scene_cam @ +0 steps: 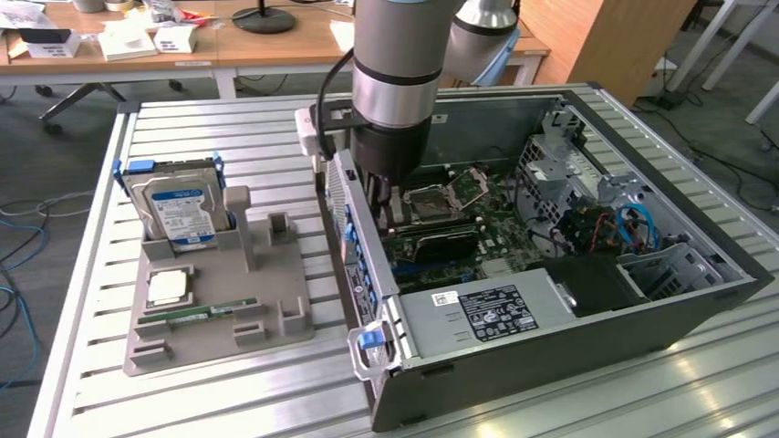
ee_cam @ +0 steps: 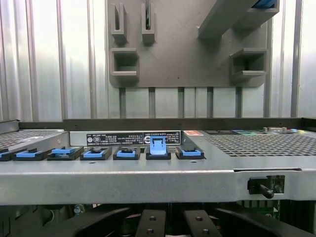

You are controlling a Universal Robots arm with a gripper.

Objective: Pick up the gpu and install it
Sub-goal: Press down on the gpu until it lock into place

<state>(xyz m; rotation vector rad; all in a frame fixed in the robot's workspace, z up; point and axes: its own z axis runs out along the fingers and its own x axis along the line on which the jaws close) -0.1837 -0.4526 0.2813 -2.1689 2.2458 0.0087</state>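
Closest to the lens is the tool (ee_cam: 174, 224), with its two dark fingers (ee_cam: 150, 223) sitting together and barely a sliver between them. Whether they're nipping anything I honestly can't tell, that bit is all shadow.

Right past the fingers runs the grey rear wall of the pc case (ee_cam: 148, 180). A row of blue slot latches (ee_cam: 94, 154) sits along it. One latch (ee_cam: 158, 146) straight ahead of the tool is flipped up while the others lie flat. Beyond that wall, further out from the tool, is the grey parts tray (ee_cam: 187, 59) on the ribbed metal desk (ee_cam: 49, 59).

From the outside camera the arm (scene_cam: 396, 82) drops straight down into the open case, with the tool low over the motherboard (scene_cam: 487, 233). The gpu (scene_cam: 435, 243) is inside the case too. It's the dark card down on the board right at the tool's tip, between the CPU socket (scene_cam: 441, 193) and the power supply (scene_cam: 481, 310).

Well away from the tool, on the far side of the case wall, the tray has a hard drive (scene_cam: 177, 210) standing upright. A processor chip (scene_cam: 168, 287) and a green memory stick (scene_cam: 201, 313) lie flat in front of it.
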